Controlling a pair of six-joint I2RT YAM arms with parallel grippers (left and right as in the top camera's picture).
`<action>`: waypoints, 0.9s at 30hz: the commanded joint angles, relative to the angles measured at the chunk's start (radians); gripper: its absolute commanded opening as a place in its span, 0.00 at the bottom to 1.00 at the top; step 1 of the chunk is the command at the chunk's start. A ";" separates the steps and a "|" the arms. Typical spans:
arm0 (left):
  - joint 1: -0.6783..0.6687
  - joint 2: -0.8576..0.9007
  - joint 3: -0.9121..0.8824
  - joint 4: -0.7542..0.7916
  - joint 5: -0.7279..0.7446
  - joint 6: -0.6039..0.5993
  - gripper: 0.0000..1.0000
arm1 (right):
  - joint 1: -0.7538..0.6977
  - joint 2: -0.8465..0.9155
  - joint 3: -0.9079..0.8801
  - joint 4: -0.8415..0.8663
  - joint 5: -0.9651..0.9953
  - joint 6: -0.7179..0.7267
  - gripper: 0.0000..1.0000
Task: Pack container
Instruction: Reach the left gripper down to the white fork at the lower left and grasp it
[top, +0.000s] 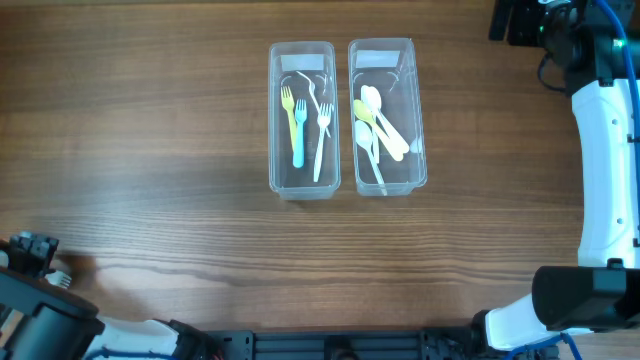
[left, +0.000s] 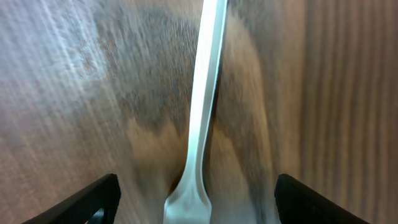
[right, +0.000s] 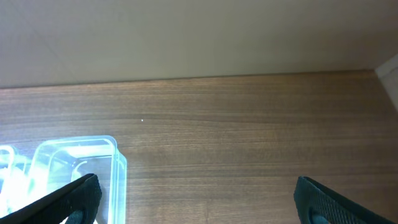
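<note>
Two clear plastic containers stand side by side at the table's middle. The left container (top: 273, 120) holds a yellow fork (top: 289, 108), a blue fork (top: 298, 135) and a white fork (top: 321, 140). The right container (top: 421, 110) holds several spoons (top: 380, 125). A white plastic utensil (left: 204, 106) lies on the wood, blurred, its wider end cut off by the frame. My left gripper (left: 196, 183) is open, one finger on each side of the utensil, touching neither side. My right gripper (right: 196, 186) hangs open and empty at the far right corner (top: 520, 20).
The left arm (top: 40, 300) sits at the near left corner, close to the table's front edge. A container corner (right: 81, 168) shows at the lower left of the right wrist view. A pale wall runs behind the table's far edge (right: 199, 79).
</note>
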 joint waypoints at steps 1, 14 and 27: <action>0.008 0.042 -0.006 0.015 0.020 0.016 0.82 | -0.003 0.007 -0.003 0.005 0.017 -0.002 0.99; 0.008 0.068 -0.006 0.045 0.024 0.015 0.25 | -0.003 0.007 -0.003 0.005 0.017 -0.002 1.00; 0.008 0.064 0.045 0.024 0.105 0.005 0.06 | -0.003 0.007 -0.003 0.005 0.017 -0.002 1.00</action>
